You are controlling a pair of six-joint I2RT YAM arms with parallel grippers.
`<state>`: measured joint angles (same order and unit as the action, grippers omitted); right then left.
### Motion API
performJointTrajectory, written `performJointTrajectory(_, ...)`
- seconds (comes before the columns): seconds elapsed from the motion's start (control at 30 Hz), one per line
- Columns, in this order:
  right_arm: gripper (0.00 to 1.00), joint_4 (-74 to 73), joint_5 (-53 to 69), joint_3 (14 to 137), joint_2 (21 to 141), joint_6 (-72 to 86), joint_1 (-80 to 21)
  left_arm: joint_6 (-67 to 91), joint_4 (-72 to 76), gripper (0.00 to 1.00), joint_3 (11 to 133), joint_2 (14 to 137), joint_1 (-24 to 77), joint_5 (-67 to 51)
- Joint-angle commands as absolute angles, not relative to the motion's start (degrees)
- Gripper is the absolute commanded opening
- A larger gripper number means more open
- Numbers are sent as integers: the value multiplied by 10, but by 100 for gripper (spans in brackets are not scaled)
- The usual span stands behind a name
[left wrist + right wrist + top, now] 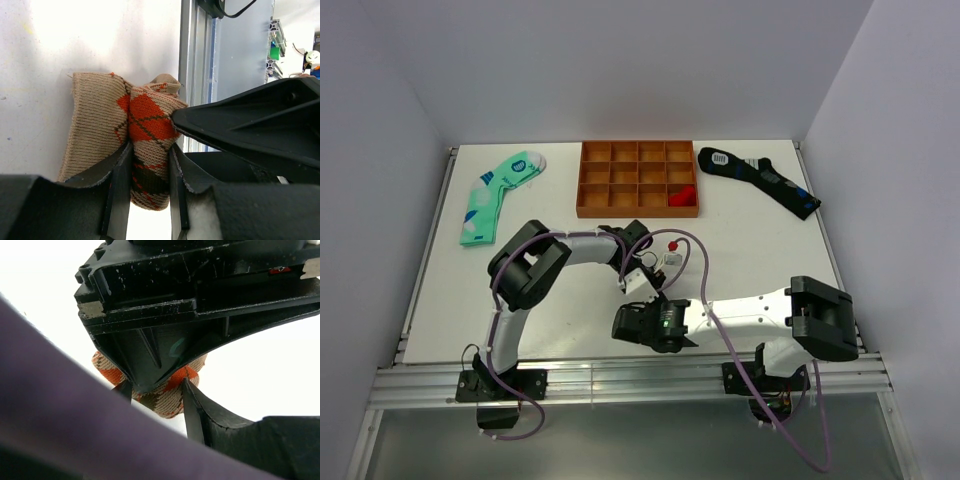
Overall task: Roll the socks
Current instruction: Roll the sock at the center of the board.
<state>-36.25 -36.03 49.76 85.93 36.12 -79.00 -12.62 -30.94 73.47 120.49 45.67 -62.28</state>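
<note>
left hand (148, 150) pinches the argyle sock (150, 117), right hand (157, 392) crowding it; tray (638, 213) beyond.

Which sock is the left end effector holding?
The tan argyle sock with orange diamonds, pinched in the left end effector; the green sock and the black sock lie untouched at the far corners.

A white table (760, 260) carries an orange tray (638, 213) of small compartments toward the back. Its near right compartment holds something red (684, 194), possibly cloth; it is too small to tell. A green sock (498, 195) lies left of the tray and a black sock (760, 180) right, both apart from it.
</note>
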Motion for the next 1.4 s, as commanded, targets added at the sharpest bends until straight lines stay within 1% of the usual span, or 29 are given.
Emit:
performJointTrajectory(0.0, 53, -371, -359, 524, 874, 303, -812, -146, -359, 0, 729, 1237, 461, -533)
performJointTrajectory(0.17, 53, -374, -342, 549, 892, 264, -814, -144, -361, 0, 732, 1241, 461, -532)
performJointTrajectory(0.3, 53, -353, -316, 545, 905, 243, -815, -141, -360, 0, 730, 1239, 461, -529)
performJointTrajectory(0.43, 53, -338, -295, 537, 892, 224, -821, -140, -359, 0, 729, 1239, 460, -528)
performJointTrajectory(0.63, 60, -330, -257, 546, 897, 182, -821, -142, -360, 0, 729, 1236, 459, -526)
performJointTrajectory(0.87, 59, -307, -209, 537, 866, 131, -818, -141, -363, 0, 729, 1232, 456, -519)
performJointTrajectory(1.07, 58, -323, -199, 560, 924, 106, -817, -141, -366, 0, 733, 1236, 454, -518)
performJointTrajectory(1.37, 57, -306, -153, 555, 944, 82, -807, -140, -374, 0, 742, 1240, 441, -511)
